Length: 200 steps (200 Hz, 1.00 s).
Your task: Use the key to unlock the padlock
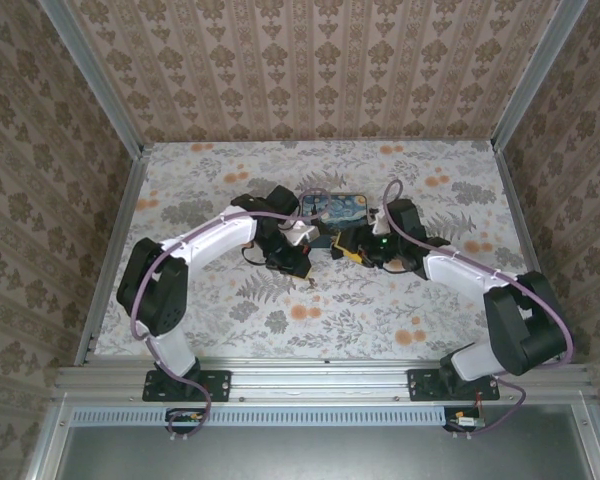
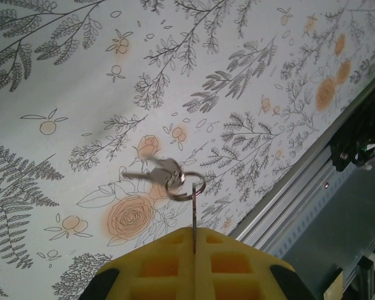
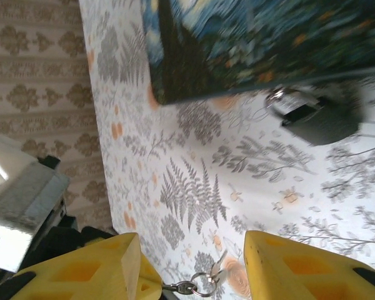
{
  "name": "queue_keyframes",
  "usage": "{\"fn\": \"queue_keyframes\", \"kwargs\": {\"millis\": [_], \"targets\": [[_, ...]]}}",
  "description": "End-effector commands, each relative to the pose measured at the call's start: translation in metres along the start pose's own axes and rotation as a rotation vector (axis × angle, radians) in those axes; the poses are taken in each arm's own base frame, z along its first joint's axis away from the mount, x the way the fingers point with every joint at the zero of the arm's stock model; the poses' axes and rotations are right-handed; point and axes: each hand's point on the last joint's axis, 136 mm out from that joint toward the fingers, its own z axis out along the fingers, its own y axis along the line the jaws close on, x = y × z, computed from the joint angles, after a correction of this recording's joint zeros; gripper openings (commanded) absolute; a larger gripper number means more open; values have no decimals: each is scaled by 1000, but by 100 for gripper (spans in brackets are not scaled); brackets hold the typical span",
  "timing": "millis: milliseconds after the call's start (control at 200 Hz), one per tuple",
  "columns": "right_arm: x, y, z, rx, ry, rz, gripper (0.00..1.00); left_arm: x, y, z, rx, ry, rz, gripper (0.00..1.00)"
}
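Note:
My left gripper (image 2: 194, 240) is shut on a key (image 2: 194, 212), whose blade shows edge-on between the yellow fingers. A key ring (image 2: 189, 186) with two more keys (image 2: 155, 172) dangles from it above the floral table. In the top view the left gripper (image 1: 298, 266) and the right gripper (image 1: 358, 250) are close together in front of the blue starry box (image 1: 340, 208). My right gripper (image 3: 194, 269) is open, and the same key ring (image 3: 201, 288) hangs low between its fingers. No brass-yellow padlock is visible. A dark blurred object (image 3: 322, 119) with a silvery part lies beside the box (image 3: 256, 44).
The floral tablecloth (image 1: 310, 320) covers the table, with patterned walls (image 1: 310, 60) on three sides. An aluminium rail (image 2: 300, 194) runs along the near edge. Both arms crowd the table's middle, with open cloth to the left, right and front.

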Motion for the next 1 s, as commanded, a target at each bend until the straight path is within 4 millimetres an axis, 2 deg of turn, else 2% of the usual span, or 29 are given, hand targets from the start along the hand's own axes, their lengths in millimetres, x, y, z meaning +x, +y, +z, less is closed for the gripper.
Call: {"fn": "queue_keyframes", "kwargs": {"millis": [0, 190, 325, 405, 450, 485, 595, 995], "targets": [[9, 23, 4, -117, 55, -130, 48, -3, -17, -23, 38, -51, 116, 0], [23, 44, -7, -271, 81, -312, 46, -14, -51, -51, 232, -137, 254, 0], [34, 63, -17, -382, 104, -396, 52, -21, -60, -64, 301, -168, 288, 0], [38, 67, -21, -406, 106, -448, 54, -24, -67, -70, 340, -183, 306, 0], [41, 67, -21, -414, 115, -471, 55, -24, -70, -72, 355, -188, 315, 0], [44, 79, -31, -447, 105, -517, 55, -24, -71, -73, 362, -190, 319, 0], [53, 90, -38, -488, 113, -585, 55, -26, -74, -78, 384, -200, 327, 0], [58, 90, -34, -480, 136, -618, 50, -27, -84, -91, 447, -245, 341, 0]]}}
